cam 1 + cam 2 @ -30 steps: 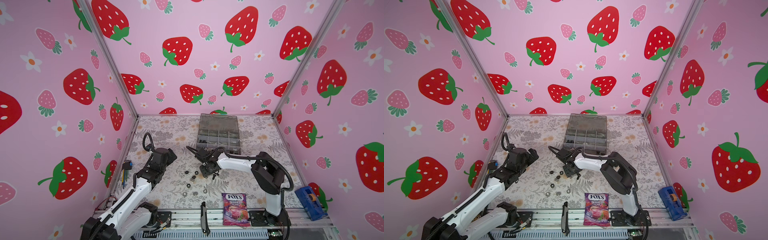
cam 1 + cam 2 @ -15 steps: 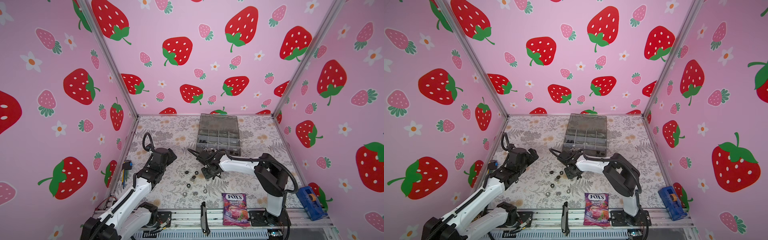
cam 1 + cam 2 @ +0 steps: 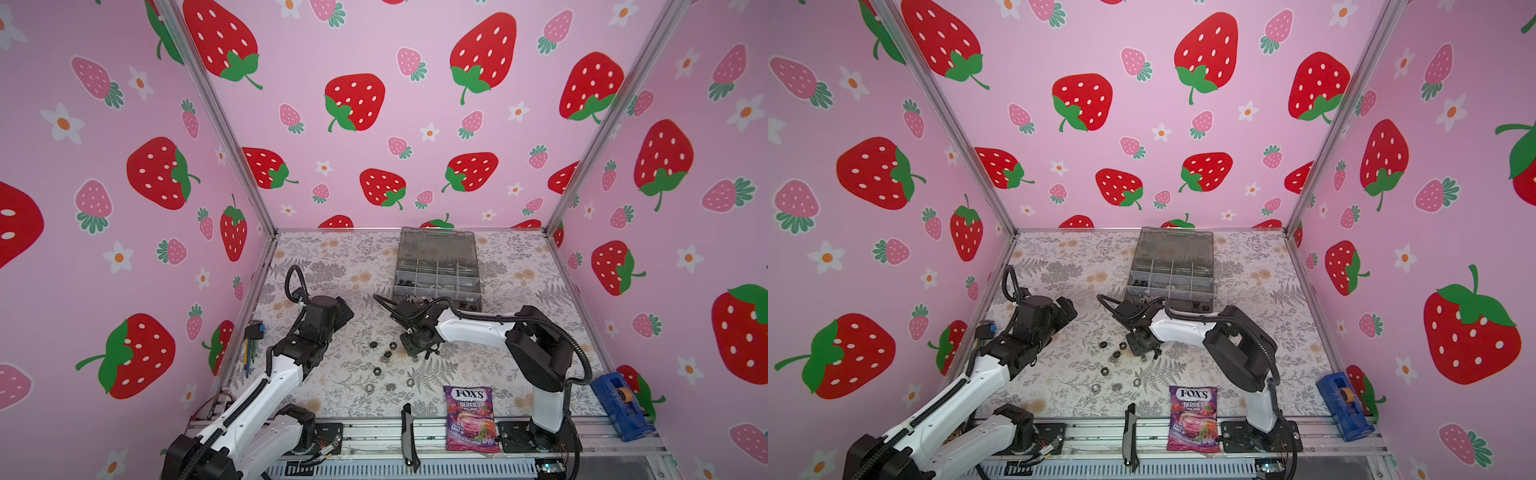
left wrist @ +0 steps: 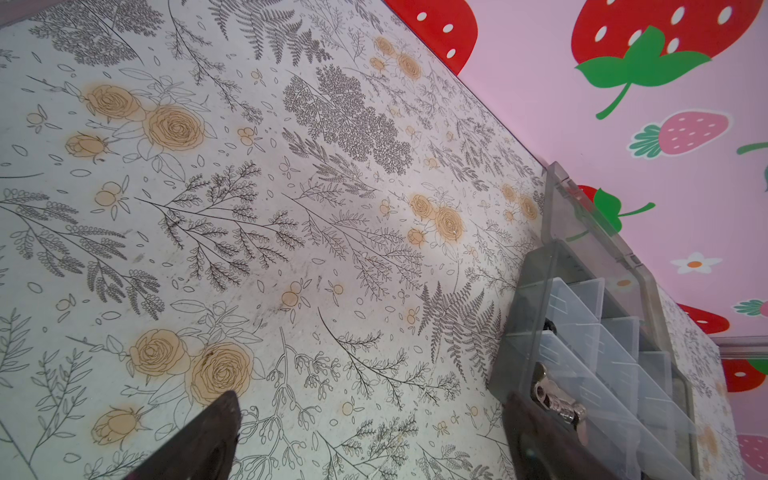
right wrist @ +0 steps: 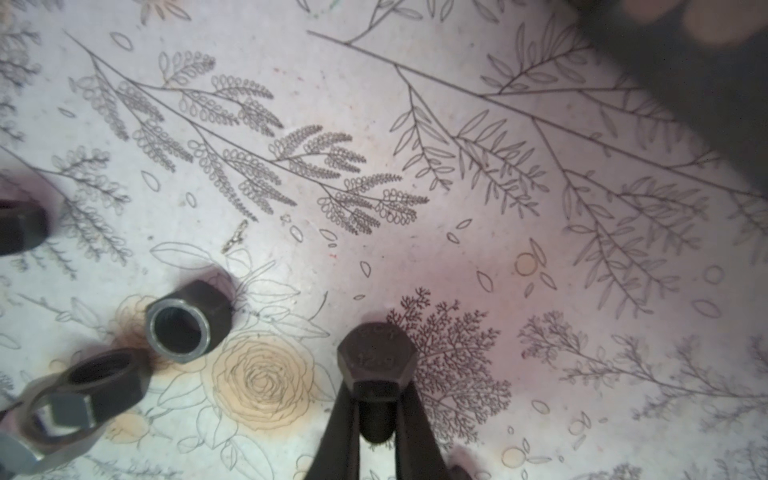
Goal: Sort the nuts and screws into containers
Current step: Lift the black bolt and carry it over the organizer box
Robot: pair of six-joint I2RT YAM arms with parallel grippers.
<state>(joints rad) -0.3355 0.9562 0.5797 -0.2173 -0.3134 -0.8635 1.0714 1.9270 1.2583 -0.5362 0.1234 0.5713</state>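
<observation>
In both top views, a purple foil candy bag [image 3: 469, 417] at the front edge of the floral-printed table [image 3: 332, 257] read "FOX'S BERRIES". The right gripper [image 3: 419, 351] reached across the middle and pointed down among scattered black and silver metal hex nuts [image 3: 376, 345]. The left gripper [image 3: 345, 313] hung raised, aimed toward the smoky grey translucent plastic organiser box [image 3: 436, 270], which stood at the back with its lid open.

In the left wrist view, its fingers [image 4: 208, 440] stood wide apart and held nothing. The box lay just beside them, with a silver winged nut [image 4: 557, 401] in a near compartment.

In the right wrist view, the jaws pinched the shaft of a short black hex-headed steel bolt [image 5: 376, 361] low over the table. The stamp on its head was too blurred to read. Nuts lay near.
</observation>
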